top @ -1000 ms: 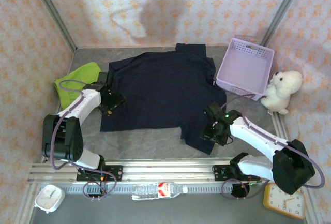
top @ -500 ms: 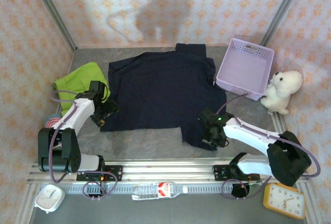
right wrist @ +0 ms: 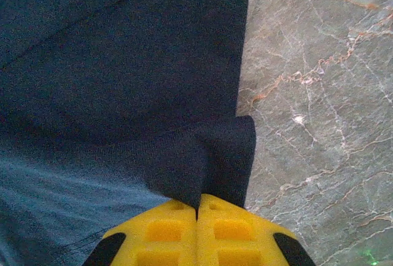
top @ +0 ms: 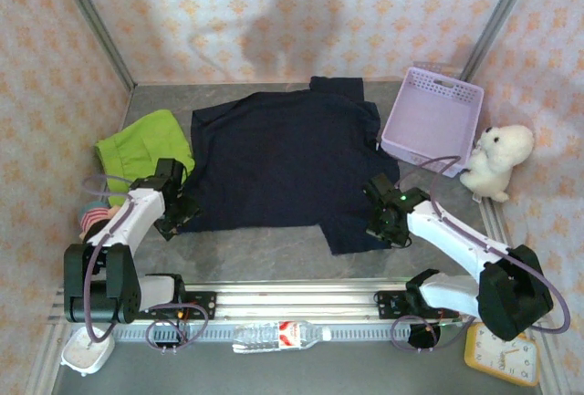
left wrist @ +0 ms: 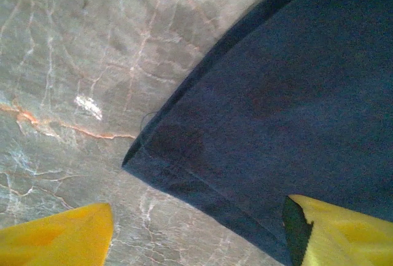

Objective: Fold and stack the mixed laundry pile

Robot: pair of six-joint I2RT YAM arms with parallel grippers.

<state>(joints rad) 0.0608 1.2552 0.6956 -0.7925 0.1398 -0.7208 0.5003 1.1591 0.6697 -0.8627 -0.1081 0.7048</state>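
Navy-blue cloth, the larger dark garment (top: 283,162), lies spread nearly flat across the middle of the grey marbled surface (top: 265,254). The bright lime-green cloth garment (top: 144,144) is bunched just beside its left edge.

In the last second the left arm has drawn back off the navy cloth toward the near left. The left fingers (left wrist: 61,238) now hang released and wide apart over the garment's near-left corner. One yellow pad is above bare stone, the other is above cloth, and the hem corner lies between them. That retreat has uncovered more of the green garment.

The right arm has shifted slightly right and away. The right fingers (right wrist: 166,232) are clenched on a small pinched fold at the navy garment's near-right edge, and that flap appears pulled a little farther from the near side. I judge this to be the set-up for a two-corner grip before the first fold: one side is held, the other not yet taken.

Whether the left pads touch the cloth cannot be told. The right pads hide how many layers the pinch holds. The left arm cuts off part of the green garment's near edge. A small pink striped thing (top: 88,217) beside that arm is too small to identify.
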